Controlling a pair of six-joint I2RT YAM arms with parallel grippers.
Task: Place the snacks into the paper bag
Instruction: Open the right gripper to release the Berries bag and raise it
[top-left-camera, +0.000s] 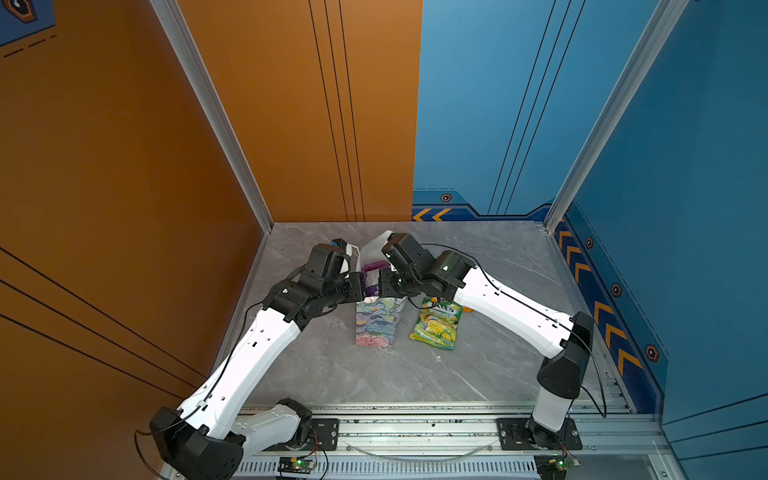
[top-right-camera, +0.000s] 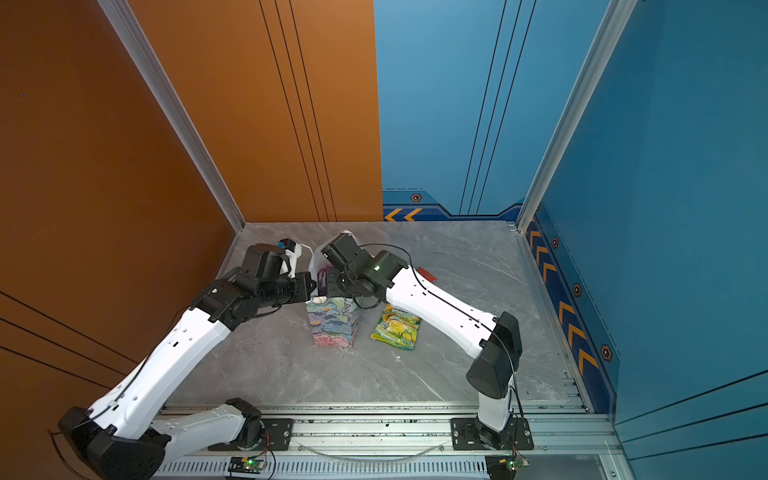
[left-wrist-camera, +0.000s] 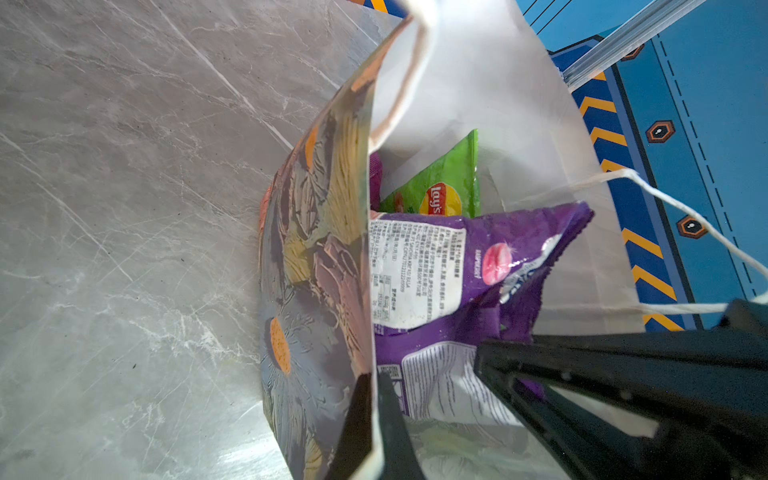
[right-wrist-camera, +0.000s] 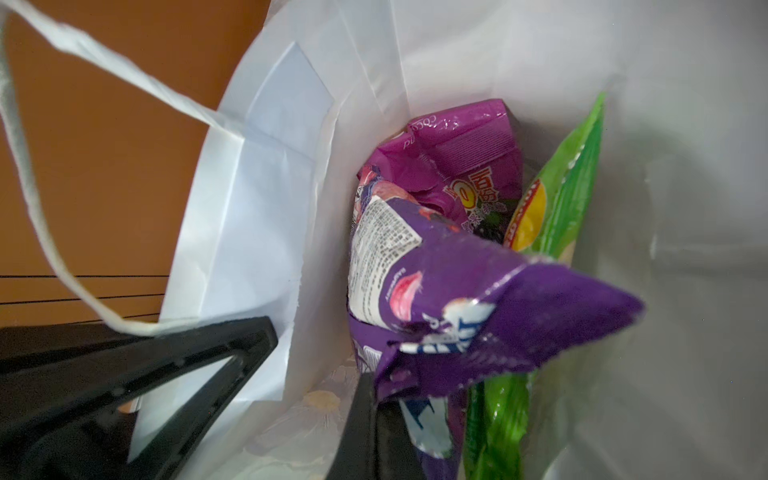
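Rim of upright paper bag (top-left-camera: 376, 324) at middle of table (top-left-camera: 332, 374) clenched between left fingers (left-wrist-camera: 399, 436), right fingers (right-wrist-camera: 365, 436) pinched shut on purple packet (right-wrist-camera: 498, 299) in bag mouth, above green packet (left-wrist-camera: 440, 183) and magenta packet (right-wrist-camera: 457, 158) deeper inside, yellow-green lemon packet (top-left-camera: 436, 328) flat on table just right of bag.

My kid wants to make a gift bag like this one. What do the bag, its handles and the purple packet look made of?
The bag looks like paper: matte white inside with sharp fold creases, and a painted floral print outside. The handles are twisted white cord, probably paper. The purple packet seems to be thin glossy plastic film: it is crinkled and has a serrated edge.
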